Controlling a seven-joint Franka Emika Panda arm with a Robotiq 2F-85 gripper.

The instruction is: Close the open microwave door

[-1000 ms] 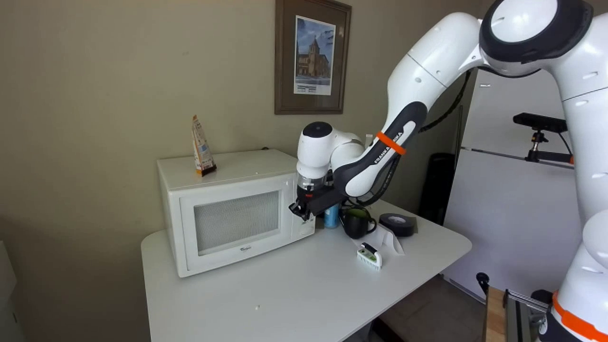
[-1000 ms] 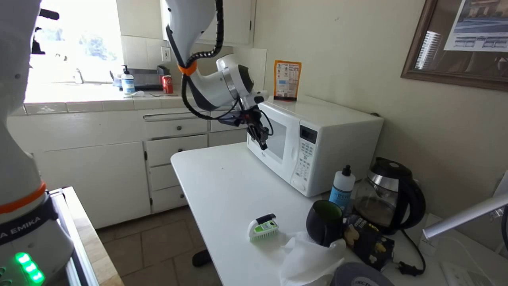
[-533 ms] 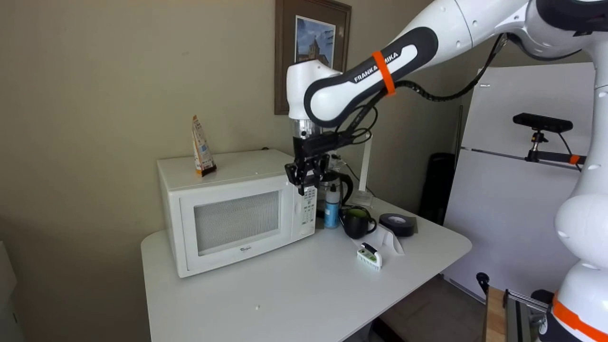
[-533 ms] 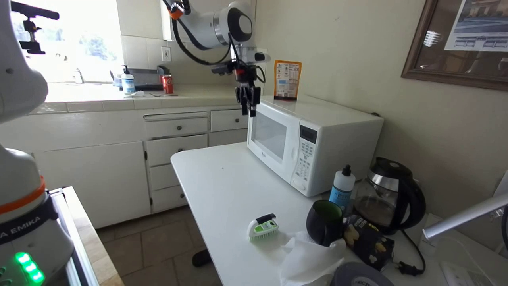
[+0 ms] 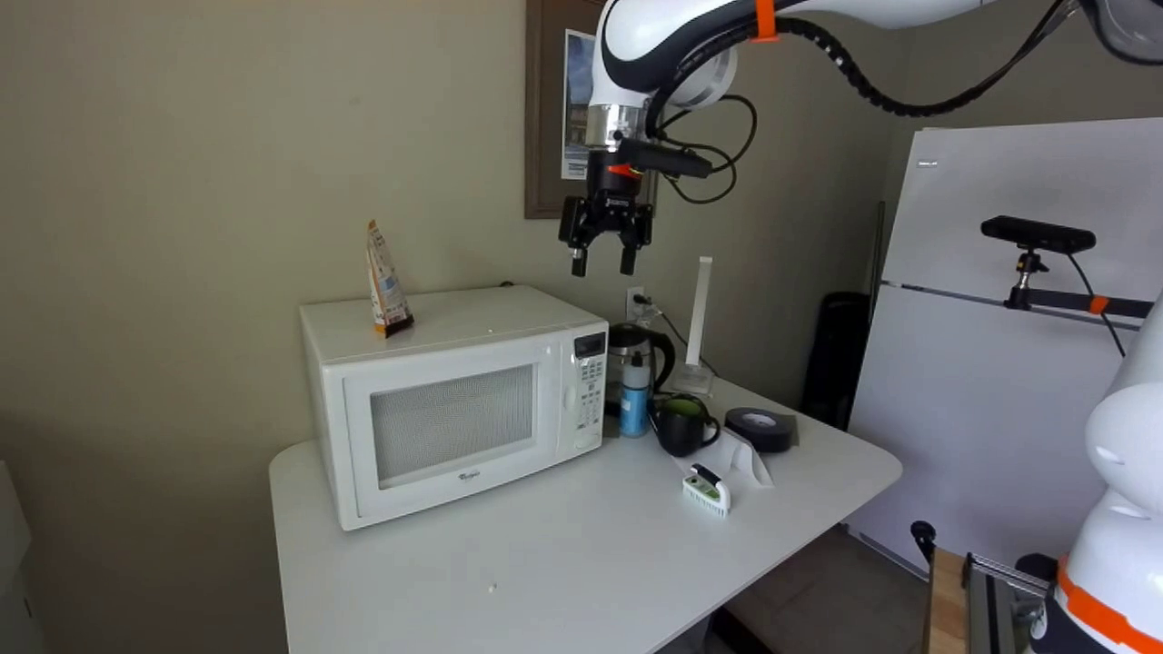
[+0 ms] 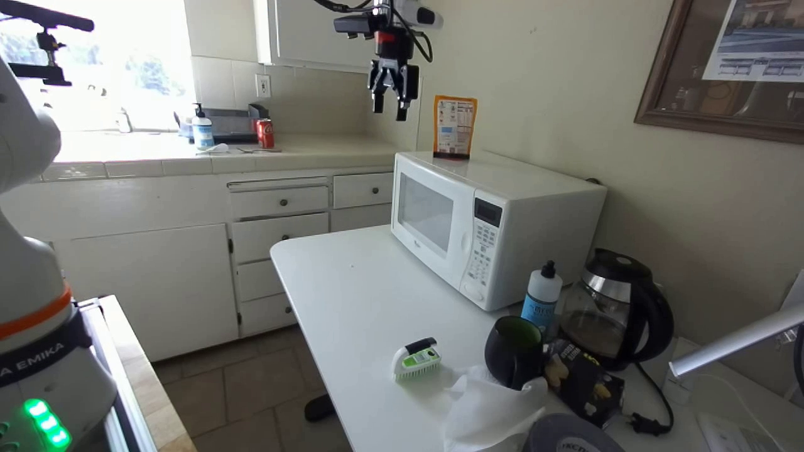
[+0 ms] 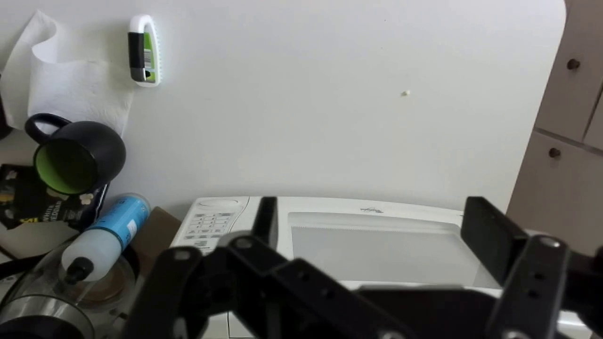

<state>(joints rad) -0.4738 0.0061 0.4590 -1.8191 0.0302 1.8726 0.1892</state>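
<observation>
A boxy white microwave (image 5: 454, 318) stands on the white table in both exterior views. Its door (image 6: 427, 212) sits flush with the body, in line with the control panel, so it looks closed. From above, the wrist view takes in the door's mesh window (image 7: 377, 254), partly covered by my gripper parts. High over the table, clear of the microwave, hangs my gripper (image 5: 603, 263), pointing down. Its fingers are spread wide, the gap between them holding nothing. In an exterior view the gripper (image 6: 389, 112) shows above the microwave's far front corner, touching nothing.
An orange and white pouch (image 6: 455, 127) stands on the microwave's top. Beside the microwave are a blue-labelled bottle (image 6: 541, 295), a glass coffee pot (image 6: 612, 314) and a black mug (image 7: 89, 150). A brush (image 5: 707, 490), paper towel (image 6: 490, 408) and black tape roll (image 5: 761, 430) lie nearby.
My arm has risen and drawn away from the microwave's front, the gripper swinging to point downward. Its fingers have spread apart. The microwave and its door look unmoved.
</observation>
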